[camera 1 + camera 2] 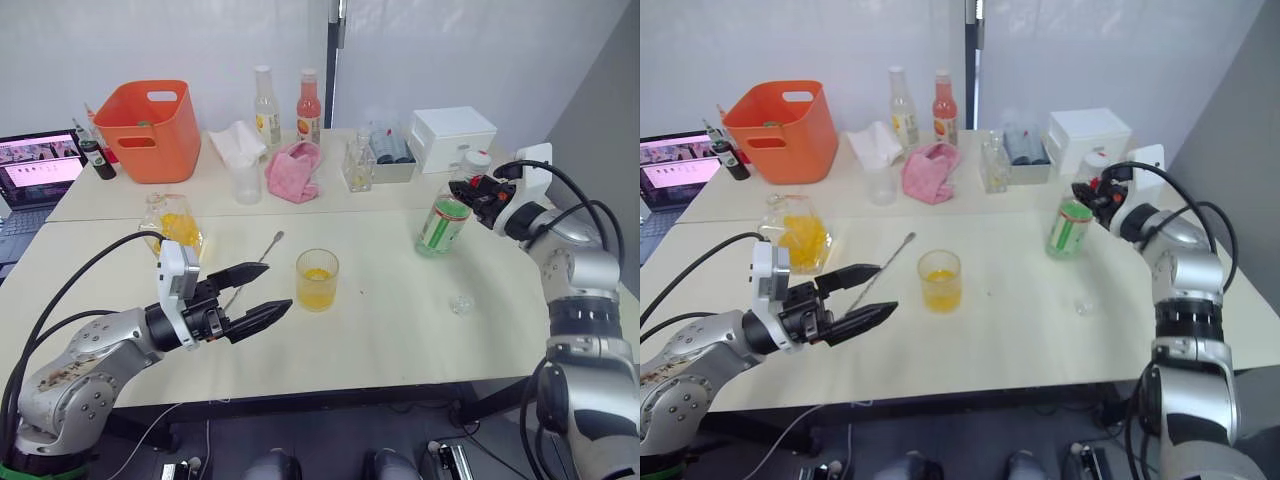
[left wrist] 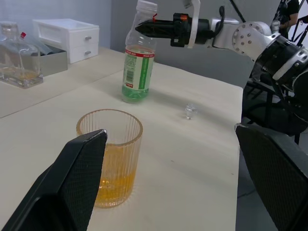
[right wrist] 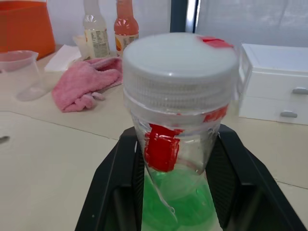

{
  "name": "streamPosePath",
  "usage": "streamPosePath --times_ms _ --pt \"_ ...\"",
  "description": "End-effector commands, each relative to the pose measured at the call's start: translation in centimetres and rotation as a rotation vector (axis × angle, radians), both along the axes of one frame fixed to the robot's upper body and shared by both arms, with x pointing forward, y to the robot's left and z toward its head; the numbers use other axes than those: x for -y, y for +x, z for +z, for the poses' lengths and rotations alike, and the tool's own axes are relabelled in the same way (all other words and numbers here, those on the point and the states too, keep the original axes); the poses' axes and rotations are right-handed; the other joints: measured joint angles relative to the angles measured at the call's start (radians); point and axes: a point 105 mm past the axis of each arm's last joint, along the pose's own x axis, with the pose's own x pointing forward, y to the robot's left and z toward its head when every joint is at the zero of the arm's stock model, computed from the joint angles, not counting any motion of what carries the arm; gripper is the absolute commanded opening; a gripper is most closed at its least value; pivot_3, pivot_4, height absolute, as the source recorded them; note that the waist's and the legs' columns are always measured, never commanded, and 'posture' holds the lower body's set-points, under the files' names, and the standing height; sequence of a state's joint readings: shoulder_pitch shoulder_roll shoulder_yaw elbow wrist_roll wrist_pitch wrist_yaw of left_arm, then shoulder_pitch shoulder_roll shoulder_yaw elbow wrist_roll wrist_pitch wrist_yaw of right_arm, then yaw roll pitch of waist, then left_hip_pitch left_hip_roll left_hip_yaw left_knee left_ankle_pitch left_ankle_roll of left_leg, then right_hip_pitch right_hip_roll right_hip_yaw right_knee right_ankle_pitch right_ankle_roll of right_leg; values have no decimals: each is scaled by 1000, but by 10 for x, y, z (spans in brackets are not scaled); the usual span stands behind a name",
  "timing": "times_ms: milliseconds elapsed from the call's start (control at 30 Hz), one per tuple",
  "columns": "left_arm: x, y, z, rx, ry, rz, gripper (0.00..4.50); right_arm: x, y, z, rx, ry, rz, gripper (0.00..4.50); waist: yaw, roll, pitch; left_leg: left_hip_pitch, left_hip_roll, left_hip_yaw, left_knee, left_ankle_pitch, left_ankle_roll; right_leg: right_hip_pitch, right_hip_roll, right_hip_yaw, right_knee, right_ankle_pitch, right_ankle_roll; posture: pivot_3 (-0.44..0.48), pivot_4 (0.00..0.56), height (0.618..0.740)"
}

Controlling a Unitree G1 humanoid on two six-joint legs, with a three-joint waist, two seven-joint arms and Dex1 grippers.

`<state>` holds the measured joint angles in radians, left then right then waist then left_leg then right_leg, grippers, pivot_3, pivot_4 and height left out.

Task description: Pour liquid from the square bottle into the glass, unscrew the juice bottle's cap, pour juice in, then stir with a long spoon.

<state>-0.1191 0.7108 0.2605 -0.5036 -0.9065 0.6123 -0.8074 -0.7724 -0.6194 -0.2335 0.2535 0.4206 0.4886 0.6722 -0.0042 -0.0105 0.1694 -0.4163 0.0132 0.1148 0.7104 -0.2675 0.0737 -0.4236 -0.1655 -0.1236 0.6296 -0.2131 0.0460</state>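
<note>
1. The right end effector [image 1: 468, 188] has its two black fingers clamped on the neck of the clear round plastic juice bottle with the green label [image 1: 443, 224], just under the small white screw cap with a touch of red [image 3: 180, 62]. The bottle stands tilted on the pale table [image 1: 400, 300], well right of the glass.
2. The left end effector [image 1: 262, 295] hangs released, fingers spread, just beside the clear ribbed tumbler [image 1: 317, 279], which holds a little orange-yellow liquid.
3. To unscrew well, I judge the right grip should stay low on the neck, leaving the cap bare — the left fingers must cross over and close squarely on the cap.
4. Set the bottle upright before twisting — a tilted one may spill.
</note>
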Motion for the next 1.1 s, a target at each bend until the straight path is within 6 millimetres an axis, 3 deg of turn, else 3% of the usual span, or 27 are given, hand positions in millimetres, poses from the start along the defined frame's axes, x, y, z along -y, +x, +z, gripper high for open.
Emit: streamPosePath --times_ms 33,200,267,367,567,967,1100 --pt "-4 -1 8 46 5 -6 4500 -18 -38 44 131 7 107 1255 1 0 0 0 0 0 0 0 0 0 0 0 0 0 0 0 150 713" --pt "-8 2 7 45 14 -17 4500 -52 -87 39 104 10 294 1255 9 0 0 0 0 0 0 0 0 0 0 0 -2 0 0 0 150 713" --pt "-9 3 7 45 16 -19 4500 -58 -96 38 95 12 323 1255 12 0 0 0 0 0 0 0 0 0 0 0 -3 0 0 0 150 713" --pt "-12 4 1 37 47 -47 4500 -87 -122 31 86 -27 454 1255 16 0 0 0 0 0 1 0 0 0 0 0 -3 1 -1 0 150 713" --pt "-13 0 -4 26 83 -128 4500 -130 -152 15 53 -58 627 1255 16 0 0 0 0 0 1 0 0 0 1 0 -3 1 -2 0 150 713" --pt "-1 -6 -5 60 137 -217 4500 -154 -162 -6 23 -99 693 1255 16 0 0 0 0 0 1 0 0 0 1 0 -3 1 -2 0 150 713" --pt "2 -6 -5 68 148 -237 4500 -162 -158 -24 9 -115 697 1255 17 0 0 0 0 0 1 0 0 0 1 0 -3 1 -2 0 150 713"
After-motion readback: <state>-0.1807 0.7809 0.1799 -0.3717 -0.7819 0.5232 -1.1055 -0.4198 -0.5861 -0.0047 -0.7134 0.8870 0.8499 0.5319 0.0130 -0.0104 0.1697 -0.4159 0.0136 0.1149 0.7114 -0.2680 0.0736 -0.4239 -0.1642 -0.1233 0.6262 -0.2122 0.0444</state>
